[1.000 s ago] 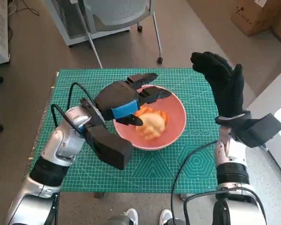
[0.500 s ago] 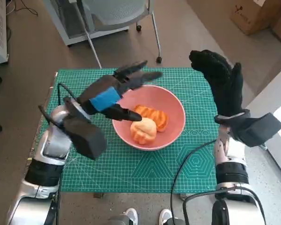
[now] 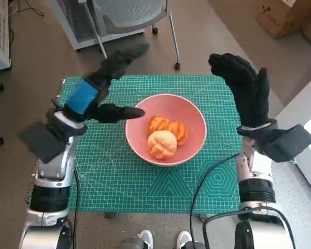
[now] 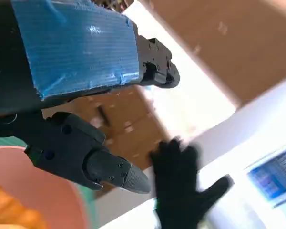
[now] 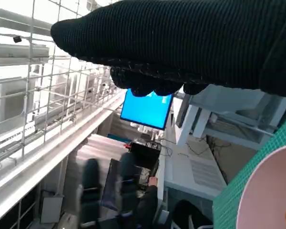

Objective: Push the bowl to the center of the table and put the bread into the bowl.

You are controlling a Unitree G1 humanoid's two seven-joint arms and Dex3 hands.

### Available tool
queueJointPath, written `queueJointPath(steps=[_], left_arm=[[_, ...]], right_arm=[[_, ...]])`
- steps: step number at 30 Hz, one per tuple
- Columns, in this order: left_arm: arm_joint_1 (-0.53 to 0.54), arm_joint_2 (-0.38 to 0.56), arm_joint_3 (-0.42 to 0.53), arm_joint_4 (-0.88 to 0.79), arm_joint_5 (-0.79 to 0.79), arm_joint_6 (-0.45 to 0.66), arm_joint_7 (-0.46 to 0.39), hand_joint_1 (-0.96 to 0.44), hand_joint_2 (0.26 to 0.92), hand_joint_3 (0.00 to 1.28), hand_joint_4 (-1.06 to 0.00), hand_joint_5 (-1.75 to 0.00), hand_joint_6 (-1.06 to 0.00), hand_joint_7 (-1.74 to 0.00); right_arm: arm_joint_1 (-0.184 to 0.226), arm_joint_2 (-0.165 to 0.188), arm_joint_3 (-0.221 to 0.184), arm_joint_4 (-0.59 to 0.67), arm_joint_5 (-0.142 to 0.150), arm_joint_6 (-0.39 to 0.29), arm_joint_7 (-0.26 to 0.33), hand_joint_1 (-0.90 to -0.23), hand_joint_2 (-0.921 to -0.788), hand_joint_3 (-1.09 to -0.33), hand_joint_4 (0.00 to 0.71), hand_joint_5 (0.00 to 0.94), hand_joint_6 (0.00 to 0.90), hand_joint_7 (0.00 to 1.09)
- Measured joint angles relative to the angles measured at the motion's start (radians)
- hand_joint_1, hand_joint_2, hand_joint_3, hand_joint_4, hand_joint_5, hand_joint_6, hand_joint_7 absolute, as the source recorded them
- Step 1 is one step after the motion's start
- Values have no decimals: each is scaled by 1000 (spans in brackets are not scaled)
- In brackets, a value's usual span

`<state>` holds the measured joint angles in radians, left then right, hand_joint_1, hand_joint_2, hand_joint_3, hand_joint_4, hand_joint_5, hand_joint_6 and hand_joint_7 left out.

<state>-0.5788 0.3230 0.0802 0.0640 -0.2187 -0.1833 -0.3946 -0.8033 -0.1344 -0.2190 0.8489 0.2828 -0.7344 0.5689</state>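
Note:
A pink bowl (image 3: 192, 116) stands near the middle of the green cutting mat (image 3: 145, 181). Inside it lie the bread pieces: an orange ridged one (image 3: 167, 127) and a pale round one (image 3: 161, 144). My left hand (image 3: 101, 83) is raised above the mat's far left part, fingers spread, holding nothing; its thumb reaches toward the bowl's rim. My right hand (image 3: 244, 91) is lifted over the mat's right edge, fingers apart and empty. The left wrist view shows the bowl's rim (image 4: 47, 191), a bit of bread (image 4: 9, 210) and the right hand (image 4: 181, 186).
An office chair (image 3: 132, 15) stands on the floor beyond the table. Cardboard boxes (image 3: 285, 15) sit at the far right. A cable (image 3: 210, 181) crosses the mat's near right corner. A seated person (image 5: 148, 200) shows in the right wrist view.
My left hand has let go of the bread and lifted up and to the left, out of the bowl. Both bread pieces now lie uncovered in the bowl. The right hand has barely moved.

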Motion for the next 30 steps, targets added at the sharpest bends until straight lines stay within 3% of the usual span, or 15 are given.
queueJointPath(steps=[16,30], left_arm=[[18,-117,75,-44,-135,33,62,-451,898,76,-99,-4,1,-695],[15,-121,79,-11,-133,33,53,-418,892,90,-92,0,1,-740]], right_arm=[[-13,1,5,-29,8,17,0,-505,-921,-512,260,3,413,10],[-20,1,5,-42,8,18,-3,-509,-921,-519,265,3,419,11]])
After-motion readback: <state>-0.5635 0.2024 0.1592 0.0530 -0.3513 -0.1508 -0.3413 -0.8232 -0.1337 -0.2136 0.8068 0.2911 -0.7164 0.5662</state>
